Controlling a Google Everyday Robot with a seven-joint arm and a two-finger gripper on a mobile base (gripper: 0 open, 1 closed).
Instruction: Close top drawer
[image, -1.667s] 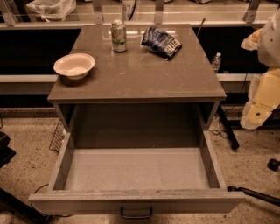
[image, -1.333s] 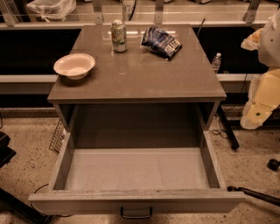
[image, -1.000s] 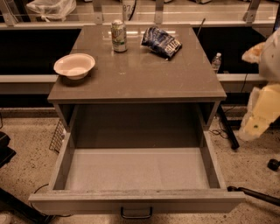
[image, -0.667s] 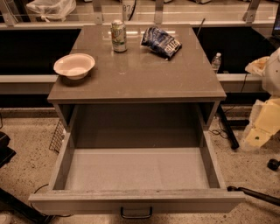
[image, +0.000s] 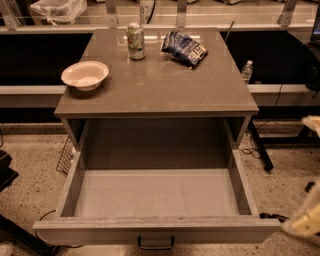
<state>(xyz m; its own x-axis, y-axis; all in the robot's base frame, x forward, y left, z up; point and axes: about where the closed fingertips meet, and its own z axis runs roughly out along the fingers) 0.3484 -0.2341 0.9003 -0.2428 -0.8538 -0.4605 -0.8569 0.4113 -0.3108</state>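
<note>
The cabinet (image: 155, 95) fills the middle of the frame. Its top drawer (image: 155, 192) sticks all the way out toward the bottom edge, so the closing looks not yet started and the whole push is left. The gripper (image: 306, 220) is a pale blur at the lower right edge, near the drawer's front corner. It is open. Bare floor (image: 30, 185) lies on both sides. The bowl (image: 85, 75), bag (image: 184, 48) and can (image: 135, 41) sit on top. The small handle (image: 156, 244) is at the bottom middle.

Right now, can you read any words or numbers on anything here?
None readable.
The can: label too blurred.
The blue bag: print too blurred.
The top drawer: no writing.
The pincer: low at the right edge, beside the drawer front; no writing seen.
</note>
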